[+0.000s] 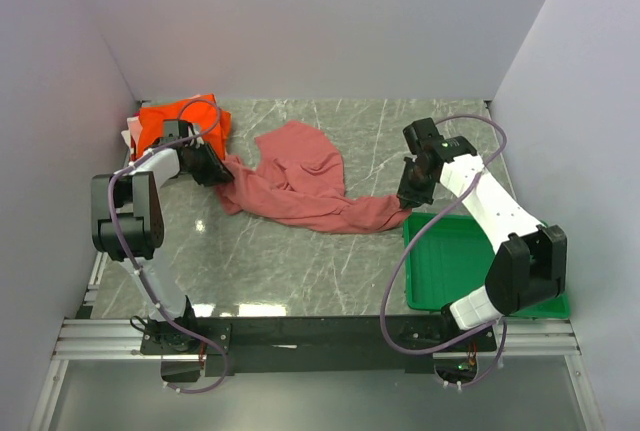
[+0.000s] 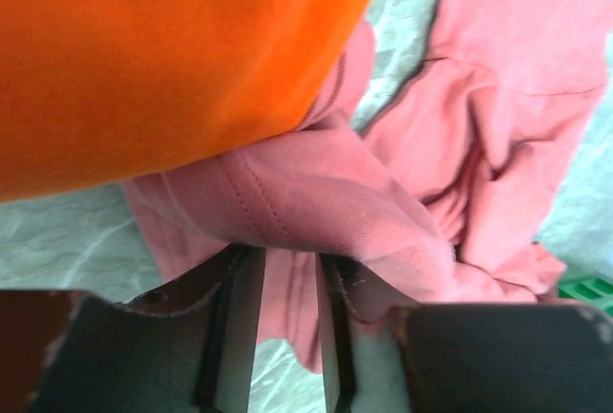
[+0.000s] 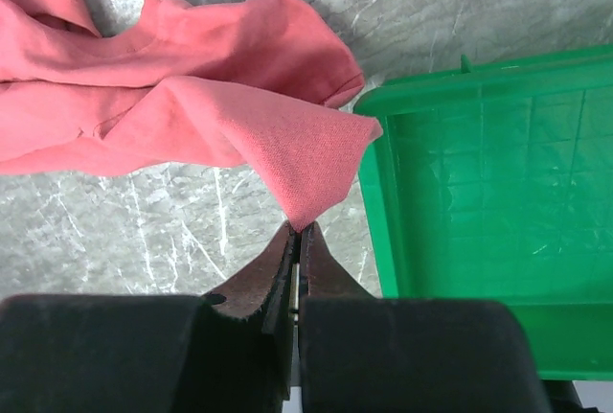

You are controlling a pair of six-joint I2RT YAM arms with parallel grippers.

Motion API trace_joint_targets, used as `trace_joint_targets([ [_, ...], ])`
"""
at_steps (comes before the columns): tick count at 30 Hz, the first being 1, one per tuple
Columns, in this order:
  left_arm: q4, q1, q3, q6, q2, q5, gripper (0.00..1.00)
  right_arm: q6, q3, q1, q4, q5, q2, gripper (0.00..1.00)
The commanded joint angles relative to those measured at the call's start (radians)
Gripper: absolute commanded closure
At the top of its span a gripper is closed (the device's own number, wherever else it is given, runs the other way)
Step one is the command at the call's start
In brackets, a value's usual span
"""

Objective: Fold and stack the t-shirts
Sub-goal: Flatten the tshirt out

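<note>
The large salmon t-shirt (image 1: 300, 186) lies crumpled across the middle of the table, stretched between both grippers. My left gripper (image 1: 215, 169) is at its left edge; in the left wrist view the gripper (image 2: 289, 260) has a bunch of salmon cloth (image 2: 316, 183) between its narrowly parted fingers. My right gripper (image 1: 410, 201) is shut on the shirt's right corner (image 3: 306, 159), seen at the fingertips of the gripper (image 3: 301, 231) in the right wrist view. The orange t-shirt (image 1: 175, 119) lies bunched at the back left, filling the top of the left wrist view (image 2: 163, 58). A pale cloth edge (image 1: 130, 136) shows beside it.
The green plastic tray (image 1: 415, 251) sits at the front right, right next to my right gripper; its rim (image 3: 383, 193) is beside the held corner. White walls close in the table on the left, back and right. Grey marble tabletop (image 1: 300, 271) shows in front of the shirt.
</note>
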Motion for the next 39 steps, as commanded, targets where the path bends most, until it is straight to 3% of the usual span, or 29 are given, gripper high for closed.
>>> trace_joint_targets([
  [1,0.056,0.006,0.033,-0.043,-0.024,0.075,0.66,-0.006,0.043,-0.004,-0.003,-0.003,0.015,1.00],
  [18,0.160,0.009,0.030,-0.119,0.036,0.129,0.59,-0.015,0.069,-0.004,0.001,-0.011,0.055,1.00],
  [23,0.162,0.009,0.061,-0.130,0.076,0.143,0.71,-0.015,0.073,-0.004,0.006,-0.017,0.066,1.00],
  [29,0.062,0.016,0.084,-0.084,0.050,0.103,0.99,-0.017,0.089,-0.003,0.001,-0.018,0.069,1.00],
  [39,-0.116,0.096,-0.024,-0.041,-0.261,-0.018,0.99,-0.043,0.249,-0.004,-0.048,-0.054,0.064,1.00],
])
